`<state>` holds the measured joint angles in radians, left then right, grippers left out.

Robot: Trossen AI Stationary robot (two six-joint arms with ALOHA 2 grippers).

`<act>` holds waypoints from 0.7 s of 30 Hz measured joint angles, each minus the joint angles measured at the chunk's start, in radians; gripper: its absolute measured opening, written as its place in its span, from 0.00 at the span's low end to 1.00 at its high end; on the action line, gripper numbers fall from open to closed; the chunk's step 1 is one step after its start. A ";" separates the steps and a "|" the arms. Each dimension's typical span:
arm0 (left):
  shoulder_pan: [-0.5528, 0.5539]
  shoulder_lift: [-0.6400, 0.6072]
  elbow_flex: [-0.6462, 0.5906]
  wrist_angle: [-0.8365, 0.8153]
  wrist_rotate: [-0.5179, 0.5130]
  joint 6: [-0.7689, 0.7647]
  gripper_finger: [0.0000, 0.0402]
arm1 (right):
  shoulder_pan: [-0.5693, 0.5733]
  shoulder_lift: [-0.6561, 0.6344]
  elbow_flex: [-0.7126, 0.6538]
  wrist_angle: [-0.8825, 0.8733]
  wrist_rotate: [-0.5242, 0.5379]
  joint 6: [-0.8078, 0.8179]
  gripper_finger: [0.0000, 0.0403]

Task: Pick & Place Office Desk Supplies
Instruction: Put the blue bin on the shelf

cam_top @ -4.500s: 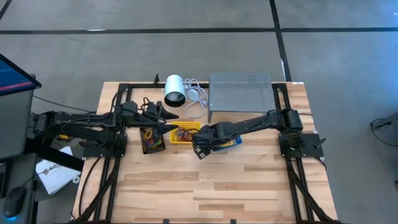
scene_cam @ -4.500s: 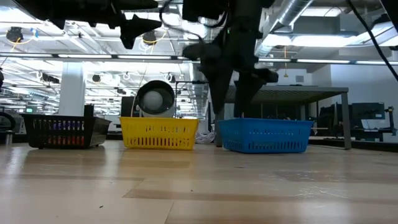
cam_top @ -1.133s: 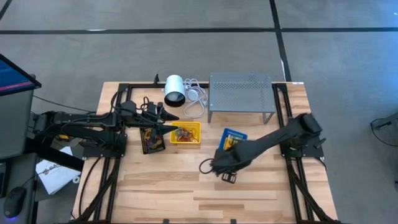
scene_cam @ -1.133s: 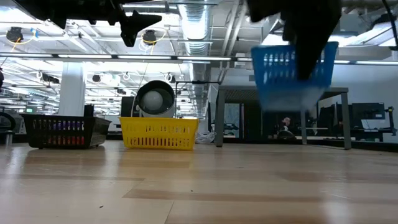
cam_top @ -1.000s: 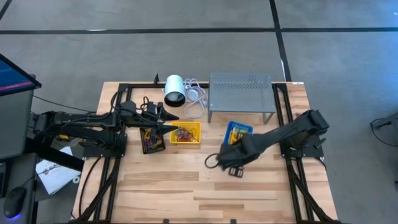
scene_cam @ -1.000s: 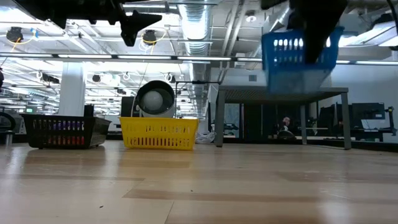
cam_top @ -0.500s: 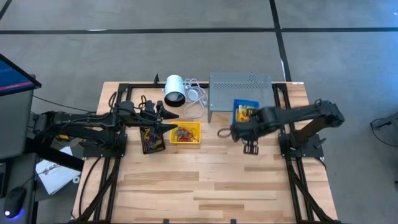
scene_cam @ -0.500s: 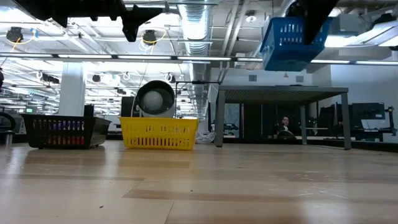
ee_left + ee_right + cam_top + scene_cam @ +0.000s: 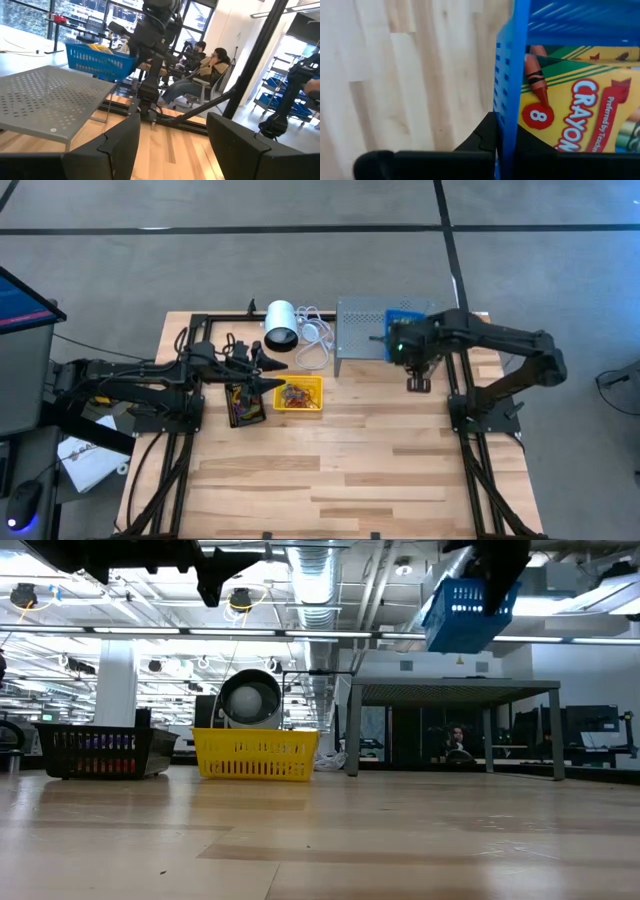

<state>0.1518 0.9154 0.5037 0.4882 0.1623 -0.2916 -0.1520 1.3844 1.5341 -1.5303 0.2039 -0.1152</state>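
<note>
High view finding: my right hand (image 9: 405, 345) is closed on the rim of the blue basket (image 9: 402, 323) and holds it in the air over the right part of the rack (image 9: 362, 330). A second ago that basket hung low over the open surface (image 9: 330, 470), near the middle; since then I have swung it back and up toward the rack. Further back it stood on the surface just beside the yellow basket (image 9: 310, 385).

Low view confirms it: the blue basket (image 9: 462, 612) is clear of the rack top, tilted, with daylight beneath it.

Right wrist view: my fingers pinch the blue wall (image 9: 510, 90). A crayon box (image 9: 570, 115) lies inside against that wall. It has not spilled.

My left hand (image 9: 262, 372) hangs open over the gap between the black basket (image 9: 243, 408) and the yellow basket, holding nothing. It has kept that station throughout. Left wrist view shows its fingers (image 9: 120, 142) spread, looking toward the rack (image 9: 45, 100).

Rubber bands (image 9: 294, 394) lie in the yellow basket. The black basket holds coloured items I cannot identify.

Assessment: the carry is nearly done. The basket is over its likely landing place but not yet set down. Lowering should be level, as the tilt could let the crayon box slide out. Release is to follow only once the base sits flat on the rack.
</note>
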 joint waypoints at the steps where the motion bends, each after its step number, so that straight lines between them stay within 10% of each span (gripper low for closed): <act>1: 0.003 0.000 0.000 0.000 -0.001 0.000 0.56 | -0.020 -0.006 0.000 0.000 0.000 -0.018 0.00; 21: 0.047 0.000 0.000 -0.002 0.000 0.002 0.56 | -0.397 -0.017 -0.039 0.008 -0.052 -0.283 0.00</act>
<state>0.1986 0.9154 0.5037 0.4862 0.1627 -0.2893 -0.5487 1.3673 1.4949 -1.5222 0.1522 -0.3986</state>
